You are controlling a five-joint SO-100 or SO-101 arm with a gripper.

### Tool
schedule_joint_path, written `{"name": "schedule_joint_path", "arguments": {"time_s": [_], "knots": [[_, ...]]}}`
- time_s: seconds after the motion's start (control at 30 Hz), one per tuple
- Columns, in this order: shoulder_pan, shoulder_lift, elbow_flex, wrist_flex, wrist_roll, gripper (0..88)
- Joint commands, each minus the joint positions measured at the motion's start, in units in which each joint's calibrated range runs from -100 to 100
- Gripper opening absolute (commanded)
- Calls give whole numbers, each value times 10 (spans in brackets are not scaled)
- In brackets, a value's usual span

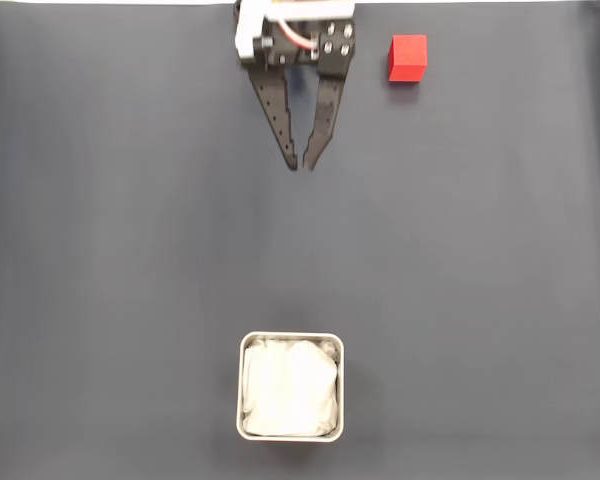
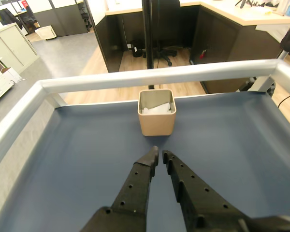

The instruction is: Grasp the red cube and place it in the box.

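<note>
The table is a wide dark blue-grey mat; in the wrist view a silver rail runs along its far edge, with an office floor and desks beyond. The arm enters the fixed view from the top, and its gripper hangs over the mat with the two black fingers drawn nearly together, only a thin gap at the tips, holding nothing.

The box sits near the bottom of the fixed view, well apart from the gripper and roughly in line with it; the wrist view shows it straight ahead of the fingertips, its white padding inside. The cube rests on the mat at the top of the fixed view, to the right of the gripper's base and apart from it.

The step in hand looks like the reach for the cube, with nothing of the task done yet. To do it well, the arm probably has to swing toward the cube's side and pull back, since the cube lies nearer the base than the fingertips do. The fingers should spread well before descending, then straddle two opposite faces squarely so the cube does not twist or skid.

Nothing lies between gripper and cube, nor between cube and box. The likely trouble is the cramped reach so close to the base.
</note>
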Motion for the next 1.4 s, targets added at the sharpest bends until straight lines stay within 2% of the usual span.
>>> {"name": "schedule_joint_path", "arguments": {"time_s": [0.0, 0.2, 0.83, 1.37], "knots": [[3, 57, -121, 38, 9, 0], [15, 128, -217, 82, 20, 0], [23, 210, -304, 128, 39, 4], [-31, 237, -318, 128, 48, 1]]}}
